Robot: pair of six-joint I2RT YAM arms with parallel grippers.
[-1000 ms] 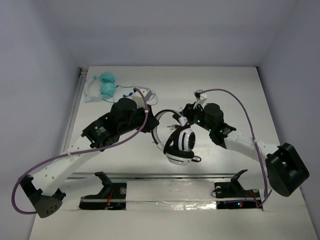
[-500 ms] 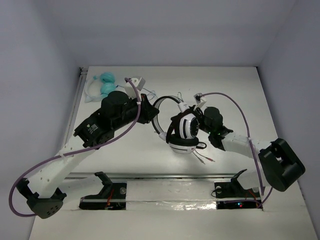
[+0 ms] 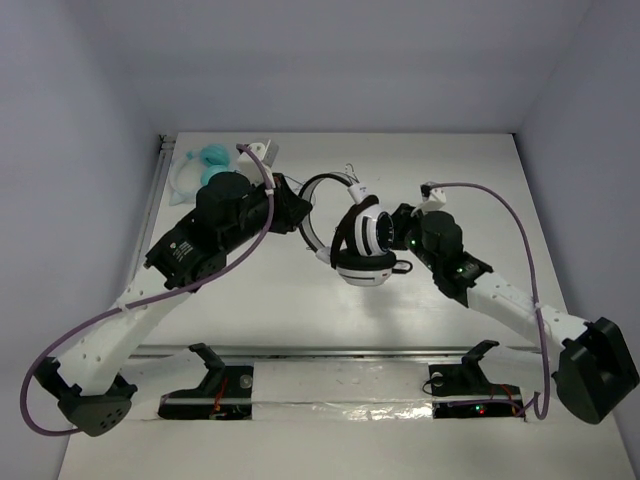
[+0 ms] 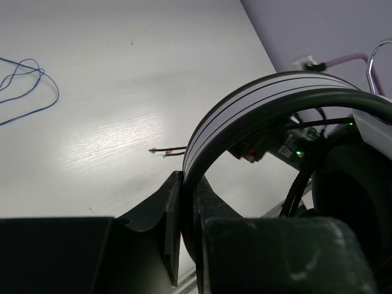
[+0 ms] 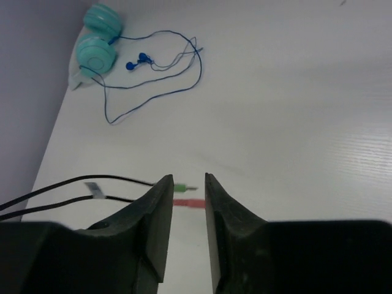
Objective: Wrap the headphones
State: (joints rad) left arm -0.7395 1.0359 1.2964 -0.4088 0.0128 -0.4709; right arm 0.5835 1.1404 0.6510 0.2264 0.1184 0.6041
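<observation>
My left gripper (image 4: pixel 188 195) clamped on the white band of the headphones (image 3: pixel 366 245), cups mid-table, my right gripper (image 5: pixel 185 182) just beside them, fingers narrowly apart with nothing seen between, two plugs (image 5: pixel 187 204) beyond the gap, teal headset (image 5: pixel 97 50) far back left.

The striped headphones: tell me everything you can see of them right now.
Over-ear headphones with a white band and black-and-white striped cups, plastic by the look. The left gripper has its jaws shut on the band. Thin black cable runs along the cups; two cable ends with green and pink plugs show in the gap of the open right gripper, apparently ungripped.
</observation>
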